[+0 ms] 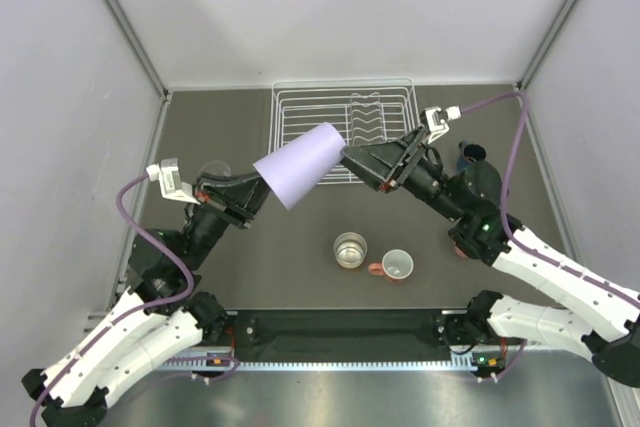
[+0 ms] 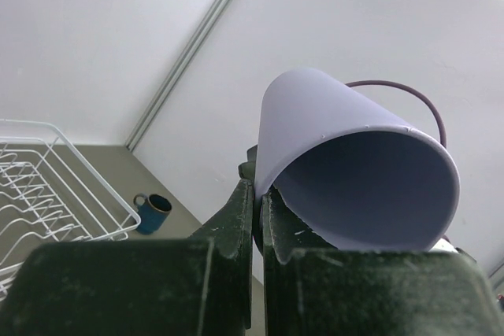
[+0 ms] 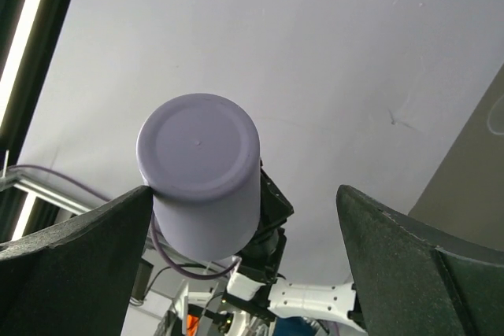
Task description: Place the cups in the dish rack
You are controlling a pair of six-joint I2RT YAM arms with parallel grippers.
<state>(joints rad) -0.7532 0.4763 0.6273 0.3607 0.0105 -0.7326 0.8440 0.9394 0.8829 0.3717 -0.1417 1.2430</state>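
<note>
The left gripper clamped the lavender tumbler by its rim, aloft near the dish rack, base aimed at the right gripper, whose jaws gaped wide, apparently for a handover.

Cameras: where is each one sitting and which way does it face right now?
Top external: above and behind the bases, looking down on the dish rack, both arms and the raised lavender tumbler.
Left wrist: looks along its shut fingers pinching the tumbler's rim; rack and dark blue mug beyond.
Right wrist: tilted upward between its open fingers at the tumbler's flat base.
Shared: all three show the tumbler; top and left wrist share the rack.
</note>
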